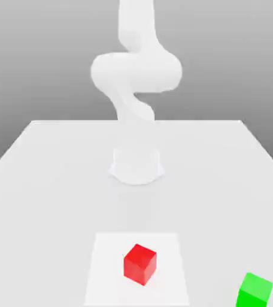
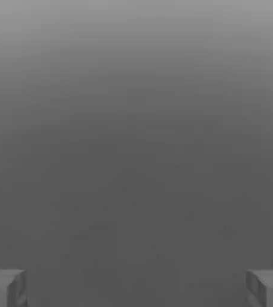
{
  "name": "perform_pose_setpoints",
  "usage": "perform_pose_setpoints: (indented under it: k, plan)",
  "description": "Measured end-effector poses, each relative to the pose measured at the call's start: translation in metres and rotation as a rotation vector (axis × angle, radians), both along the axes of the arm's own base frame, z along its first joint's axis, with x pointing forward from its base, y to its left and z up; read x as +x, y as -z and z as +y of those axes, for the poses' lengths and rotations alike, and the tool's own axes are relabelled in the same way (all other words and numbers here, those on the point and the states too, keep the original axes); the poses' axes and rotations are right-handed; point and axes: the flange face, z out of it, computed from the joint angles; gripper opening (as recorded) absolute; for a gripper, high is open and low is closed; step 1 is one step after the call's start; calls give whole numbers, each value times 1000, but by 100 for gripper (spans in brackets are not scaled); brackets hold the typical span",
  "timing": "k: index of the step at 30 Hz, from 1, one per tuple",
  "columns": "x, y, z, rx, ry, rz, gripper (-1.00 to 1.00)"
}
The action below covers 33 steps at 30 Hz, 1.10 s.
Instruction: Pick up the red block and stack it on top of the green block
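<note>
The red block [image 1: 140,264] sits low in the exterior view, just right of the frame's centre line, on a paler square patch [image 1: 106,270] of the white table [image 1: 43,180]. It rests flat with one corner turned toward the camera, so two side faces and the top show. The green block [image 1: 255,290] lies in the lower right corner of the same frame, off the patch and well apart from the red one, its lower edge cut by the frame. Both blocks stand alone, touching nothing but the surface beneath them. Behind them, at the middle of the frame, the arm [image 1: 136,72] rises from its round base [image 1: 136,166] and bends upward out of the top edge, far from either block. In the hand view the gripper [image 2: 136,288] shows as two grey fingertips [image 2: 6,288] at the lower left and lower right corners, spread wide with plain grey background between them and nothing pinched.
</note>
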Motion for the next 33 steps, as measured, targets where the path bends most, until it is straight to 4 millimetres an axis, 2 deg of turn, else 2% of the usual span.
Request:
perform_pose_setpoints:
  k: [5, 10, 15, 21, 27, 28, 33]
  plan:
    - [54, 104, 2, -104, -187, 161, 0]
    - [80, 211, 6, -192, -381, 312, 0]
    - [81, 318, 11, -269, -583, 458, 0]
    - [50, 436, 11, -342, -840, 627, 0]
    - [43, 510, 9, -353, -883, 655, 0]
    - [42, 517, 9, -352, -883, 655, -100]
    - [42, 517, 9, -351, -884, 657, -100]
